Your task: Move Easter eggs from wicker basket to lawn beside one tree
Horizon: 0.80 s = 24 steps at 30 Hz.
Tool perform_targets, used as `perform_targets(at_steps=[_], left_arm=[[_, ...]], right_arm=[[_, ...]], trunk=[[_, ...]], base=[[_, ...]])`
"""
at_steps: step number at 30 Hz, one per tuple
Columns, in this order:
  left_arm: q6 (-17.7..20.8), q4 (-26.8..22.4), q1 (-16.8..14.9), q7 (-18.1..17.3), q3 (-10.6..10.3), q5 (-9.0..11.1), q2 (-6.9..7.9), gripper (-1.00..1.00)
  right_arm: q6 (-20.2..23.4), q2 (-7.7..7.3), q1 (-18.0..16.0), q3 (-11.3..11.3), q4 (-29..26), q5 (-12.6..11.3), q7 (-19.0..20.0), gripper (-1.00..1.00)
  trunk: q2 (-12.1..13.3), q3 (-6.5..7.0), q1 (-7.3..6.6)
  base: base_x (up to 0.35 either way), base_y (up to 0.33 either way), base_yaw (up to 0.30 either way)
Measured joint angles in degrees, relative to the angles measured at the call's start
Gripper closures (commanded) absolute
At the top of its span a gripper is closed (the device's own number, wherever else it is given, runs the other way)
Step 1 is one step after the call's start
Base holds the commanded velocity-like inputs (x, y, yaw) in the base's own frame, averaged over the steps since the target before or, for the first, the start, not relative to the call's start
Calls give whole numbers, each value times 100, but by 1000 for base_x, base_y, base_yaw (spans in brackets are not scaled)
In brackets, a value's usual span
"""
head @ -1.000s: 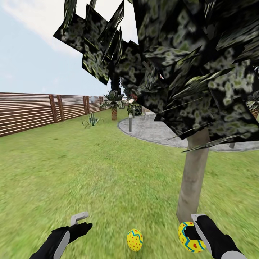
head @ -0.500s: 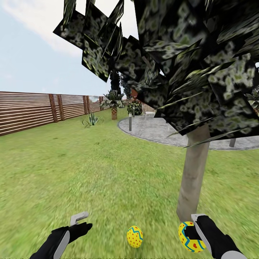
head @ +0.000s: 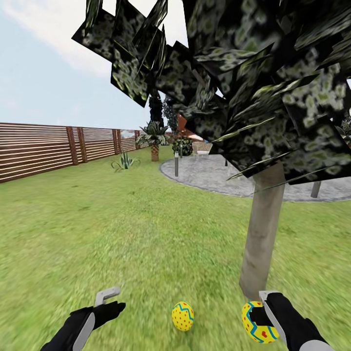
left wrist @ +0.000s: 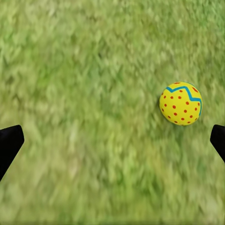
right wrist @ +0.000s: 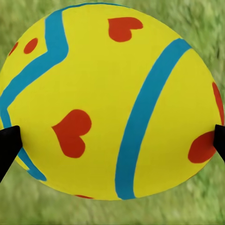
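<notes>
Right gripper (head: pixel 265 312) pinching an egg (head: pixel 258 321) low over the lawn (head: pixel 97 234), right by the foot of the tree (head: pixel 261 234). Left gripper (head: pixel 109 300) spread wide, nothing in it. Second egg (head: pixel 183 316) already lying on the grass between the two, a little left of the trunk. Could easily roll off on release if let go too high, or bump the resting one. Farther back: paved patio (head: pixel 204 175), fence (head: pixel 48 148) along the left. No basket or third egg to spot here.
</notes>
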Motion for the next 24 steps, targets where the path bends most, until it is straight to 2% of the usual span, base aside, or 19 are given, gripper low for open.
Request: perform_targets(at_steps=[24], left_arm=[[-1,9,0,0,-6,0,-8,-100]], right_arm=[[-2,0,0,0,2,-1,0,100]], trunk=[[-963,-431,527]], base=[[0,0,0]])
